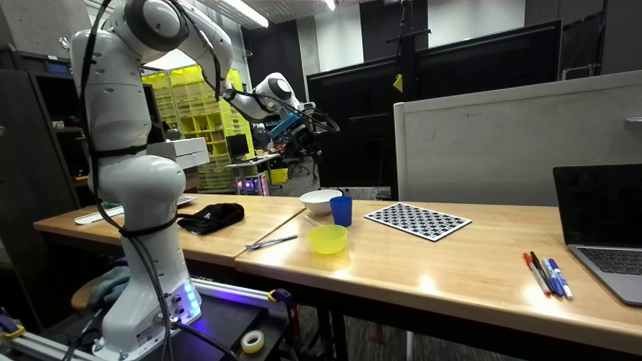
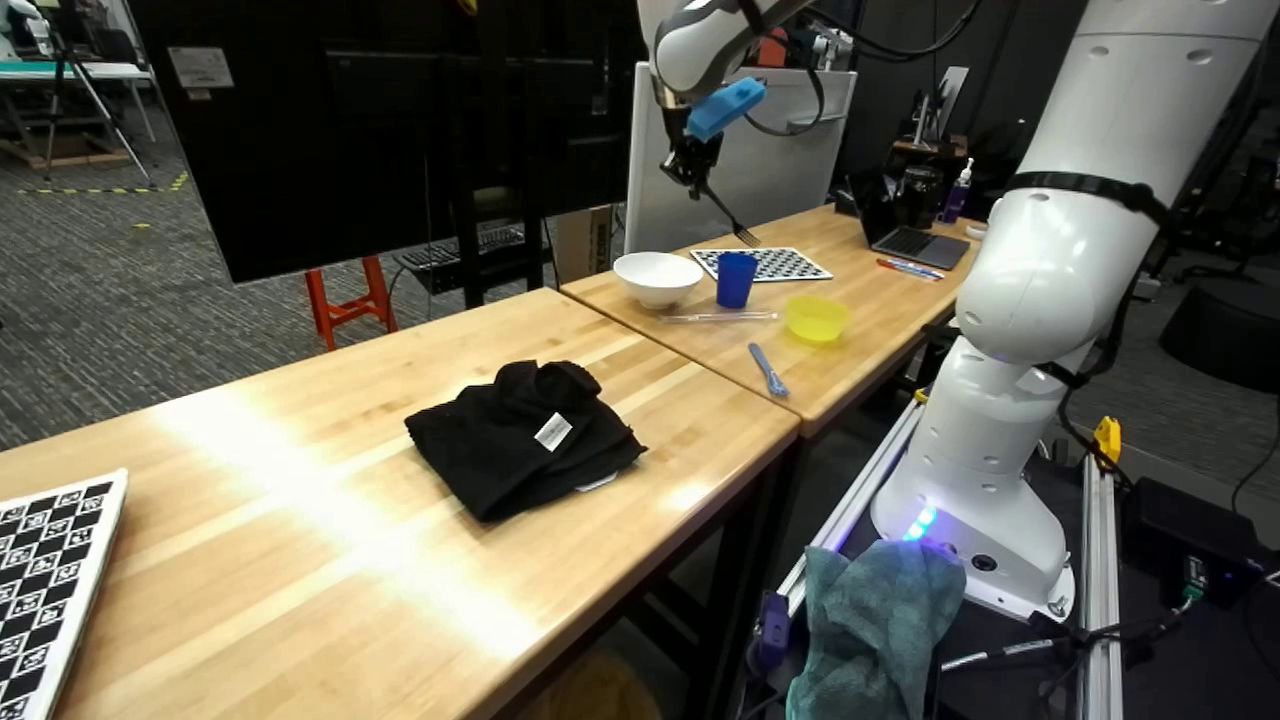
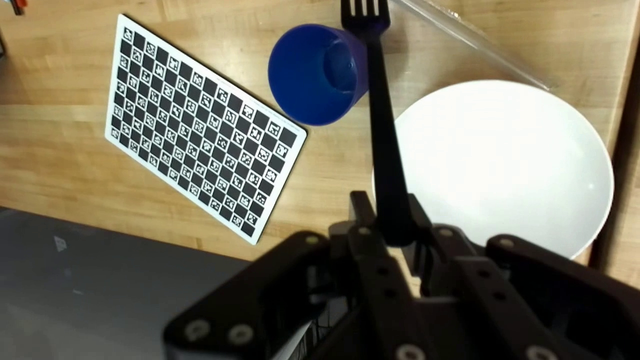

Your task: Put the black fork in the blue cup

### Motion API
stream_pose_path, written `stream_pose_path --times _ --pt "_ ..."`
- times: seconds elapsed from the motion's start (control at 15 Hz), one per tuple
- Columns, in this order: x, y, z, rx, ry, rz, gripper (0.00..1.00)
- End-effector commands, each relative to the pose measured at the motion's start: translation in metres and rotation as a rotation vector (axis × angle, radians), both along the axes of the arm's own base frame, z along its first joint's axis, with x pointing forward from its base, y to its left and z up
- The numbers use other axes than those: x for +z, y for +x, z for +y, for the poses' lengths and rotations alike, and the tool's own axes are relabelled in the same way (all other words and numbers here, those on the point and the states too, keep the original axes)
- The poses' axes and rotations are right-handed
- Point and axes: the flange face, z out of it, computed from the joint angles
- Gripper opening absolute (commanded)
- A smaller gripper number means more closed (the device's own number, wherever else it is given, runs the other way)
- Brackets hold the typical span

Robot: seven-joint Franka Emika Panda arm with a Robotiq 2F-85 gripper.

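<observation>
Grasping a handle's end, the Robotiq gripper (image 3: 391,217) hangs aloft. The white bowl (image 3: 500,165) sits just beside the upright blue cup (image 2: 736,282); above that cup's level slants the held black fork (image 3: 382,120), tines lowest. Lowered off-centre at this tilt, it could catch the rim and topple the cup.

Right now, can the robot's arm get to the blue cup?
Probably yes: the gripper holds the fork in the air, and nothing covers the open top of the blue cup, though the white bowl stands near it.
</observation>
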Motion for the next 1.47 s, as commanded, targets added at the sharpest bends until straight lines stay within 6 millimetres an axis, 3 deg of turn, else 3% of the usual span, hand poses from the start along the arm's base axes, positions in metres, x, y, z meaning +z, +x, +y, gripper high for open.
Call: stream_pose_path --times 0.0,0.47,0.8,1.07,1.4 --pt "0.005 0.01 -0.016 0.036 -0.038 -0.059 0.04" --pt "0.001 0.002 -0.075 0.081 -0.063 -0.12 0.04" --pt "-0.011 -0.007 -0.097 0.078 -0.048 -0.116 0.04" --pt "-0.012 -0.009 -0.101 0.069 -0.05 -0.108 0.04" --pt "-0.016 0.004 -0.095 0.085 -0.05 -0.119 0.04"
